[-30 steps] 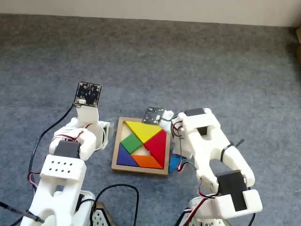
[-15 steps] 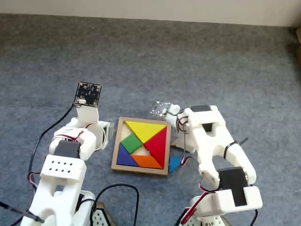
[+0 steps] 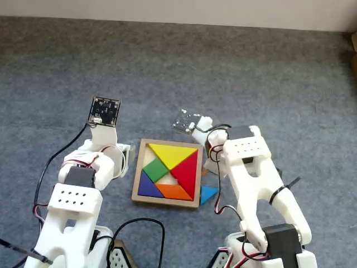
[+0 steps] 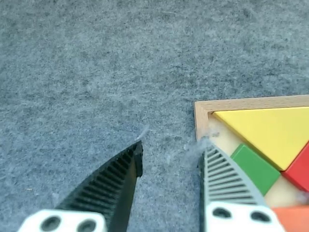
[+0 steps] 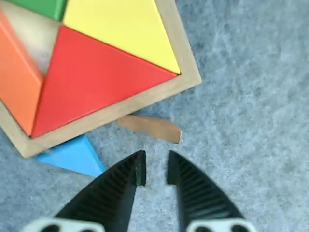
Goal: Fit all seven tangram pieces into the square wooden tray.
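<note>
Left gripper (image 4: 169, 154) is hovering, fingers spread wide, beside the tray (image 4: 200, 118); right gripper (image 5: 154, 166), fingers barely parted, is gripping nothing.

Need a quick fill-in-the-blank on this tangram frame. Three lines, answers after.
1. The light blue triangle lies ___ the square wooden tray.
2. The left gripper sits by the tray's corner with its fingers ___.
3. Counting the large yellow triangle, the tray holds ___ coloured pieces.

Missing words: outside; open; five.
</note>
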Tool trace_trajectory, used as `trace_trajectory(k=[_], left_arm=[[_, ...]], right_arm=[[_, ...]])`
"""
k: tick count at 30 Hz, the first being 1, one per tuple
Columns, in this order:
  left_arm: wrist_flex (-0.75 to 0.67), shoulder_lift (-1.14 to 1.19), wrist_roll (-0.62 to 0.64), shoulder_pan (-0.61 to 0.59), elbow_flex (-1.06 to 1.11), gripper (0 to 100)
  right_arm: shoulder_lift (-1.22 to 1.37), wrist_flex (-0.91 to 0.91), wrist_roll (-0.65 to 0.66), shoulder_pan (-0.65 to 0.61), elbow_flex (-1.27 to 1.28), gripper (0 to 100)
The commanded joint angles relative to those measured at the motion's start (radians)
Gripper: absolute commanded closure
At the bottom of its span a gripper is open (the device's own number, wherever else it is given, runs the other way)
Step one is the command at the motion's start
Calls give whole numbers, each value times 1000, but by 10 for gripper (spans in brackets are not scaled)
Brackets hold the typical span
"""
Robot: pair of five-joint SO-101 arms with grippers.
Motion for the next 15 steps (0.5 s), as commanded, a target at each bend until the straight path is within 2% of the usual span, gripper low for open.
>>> trace_trajectory(k=[1,4,10,15], left_arm=[[-21,-25,3,-15,-7,800],[-21,-25,3,-15,-7,800],[-21,-25,3,-15,-7,800],[-21,-27,2,-15,-7,800]], right_arm=[[-44,-8,-20,-13,-7,743],[-44,-13,-15,-13,2,666],[-44,-47,-29,-12,25,663],[-56,-65,-227,-10,68,663]])
